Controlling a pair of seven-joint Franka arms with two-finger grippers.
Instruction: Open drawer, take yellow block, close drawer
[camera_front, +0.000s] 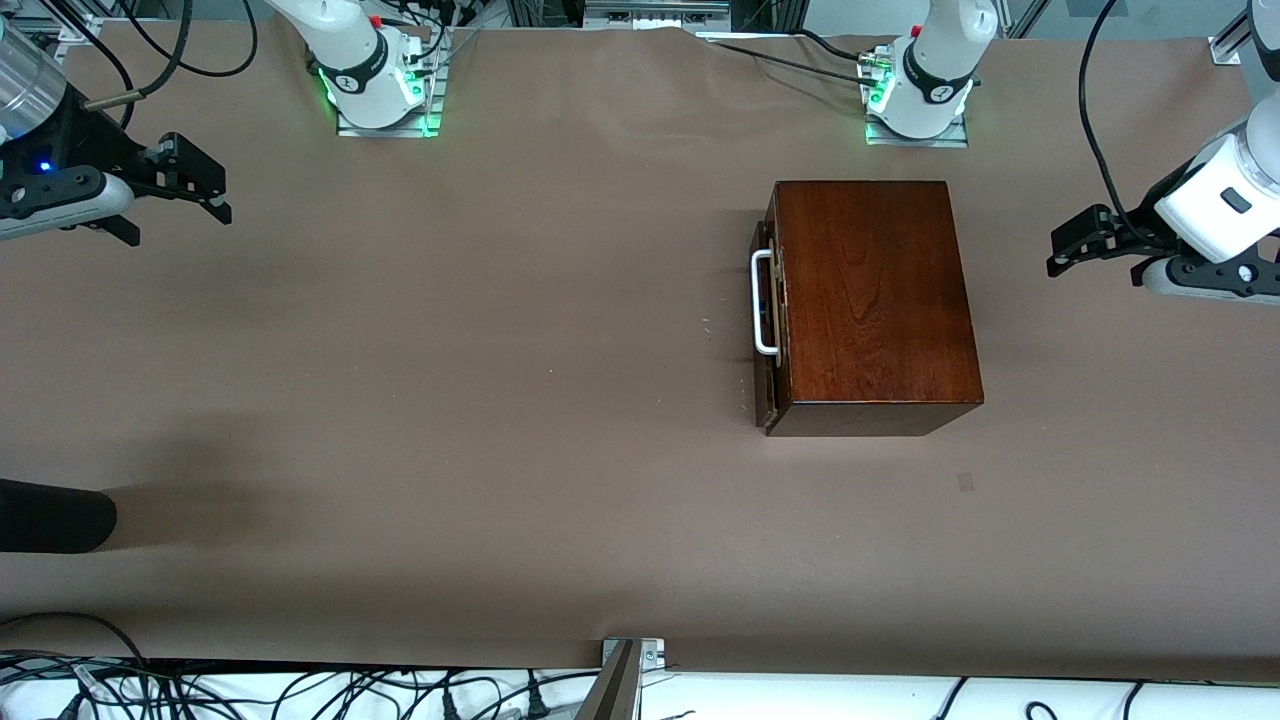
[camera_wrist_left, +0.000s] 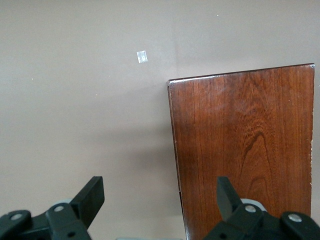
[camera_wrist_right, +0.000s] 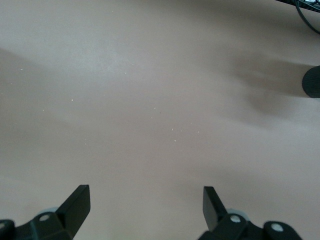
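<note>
Brown surface (camera_front: 500, 400) underfoot, mahogany box (camera_front: 875, 300) toward the left arm's end, its drawer (camera_front: 765, 310) shut but for a sliver, white handle (camera_front: 762, 302), left hand (camera_front: 1062, 252) wide beside the box, right hand (camera_front: 205, 190) wide over bare surface, both waiting.

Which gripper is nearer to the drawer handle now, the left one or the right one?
Left. The left gripper hangs open past the box, on the side away from the handle. The right gripper, also open, hangs over bare table at the right arm's end, much farther off.
</note>
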